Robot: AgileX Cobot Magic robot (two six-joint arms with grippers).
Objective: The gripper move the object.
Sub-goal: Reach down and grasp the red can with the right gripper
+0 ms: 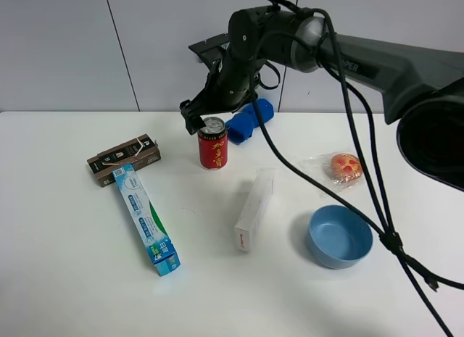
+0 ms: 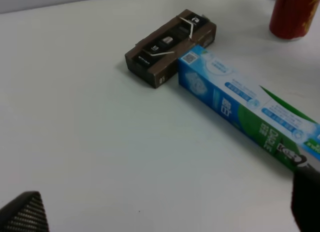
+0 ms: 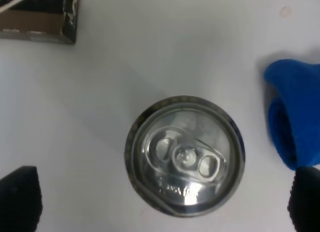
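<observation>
While the right arm point(image 1: 290, 40) angles down, its fingers point(image 3: 20, 199) spread wide over the can point(image 3: 184, 154).

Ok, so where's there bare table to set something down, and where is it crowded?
Free: the front-left corner of the table, left of the toothpaste box; also the gap between that box and the white box. Crowded: the back middle, where the right gripper straddles the red can beside a blue bundle.
</observation>
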